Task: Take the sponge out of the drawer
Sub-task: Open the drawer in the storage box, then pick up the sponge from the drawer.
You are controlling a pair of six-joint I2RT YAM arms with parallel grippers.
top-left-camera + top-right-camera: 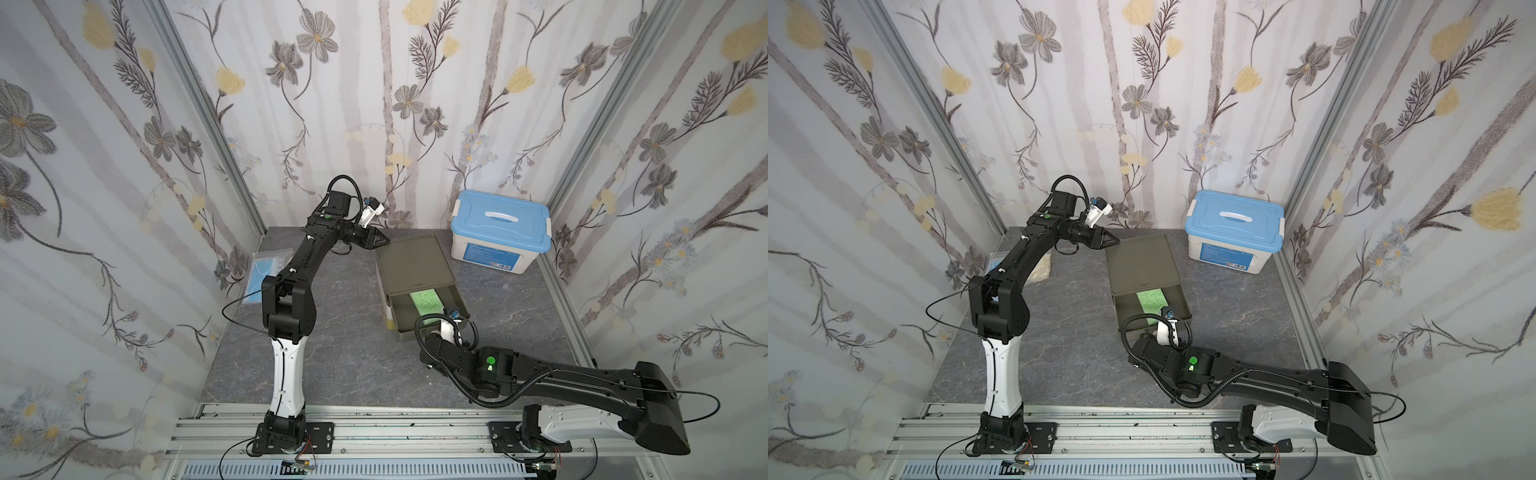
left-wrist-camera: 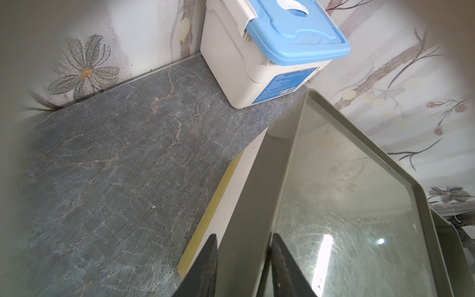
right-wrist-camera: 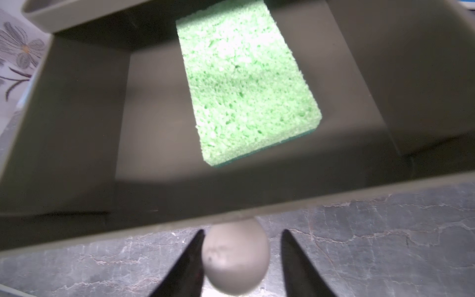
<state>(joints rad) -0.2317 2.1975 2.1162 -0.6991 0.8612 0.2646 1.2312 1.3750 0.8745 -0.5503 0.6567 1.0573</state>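
Note:
A light green sponge [image 1: 426, 302] [image 1: 1152, 301] [image 3: 246, 84] lies flat inside the olive drawer [image 1: 400, 311] [image 1: 1127, 309] [image 3: 77, 128], which is pulled out of its cabinet [image 1: 411, 262] [image 1: 1140, 262]. My right gripper [image 3: 243, 231] is open at the drawer's front, its jaws on either side of the round knob [image 3: 235, 259]. One finger touches the knob and the other stands clear of it. In both top views its wrist hides it. My left gripper [image 1: 384, 241] [image 1: 1115, 240] [image 2: 243, 235] is partly open astride the raised rim [image 2: 246, 205] at the cabinet's back left corner.
A white storage box with a blue lid [image 1: 500, 228] [image 1: 1235, 230] [image 2: 270, 51] stands at the back right, close to the cabinet. A clear bag holding something blue [image 1: 268, 270] lies at the far left by the wall. Papered walls close in three sides.

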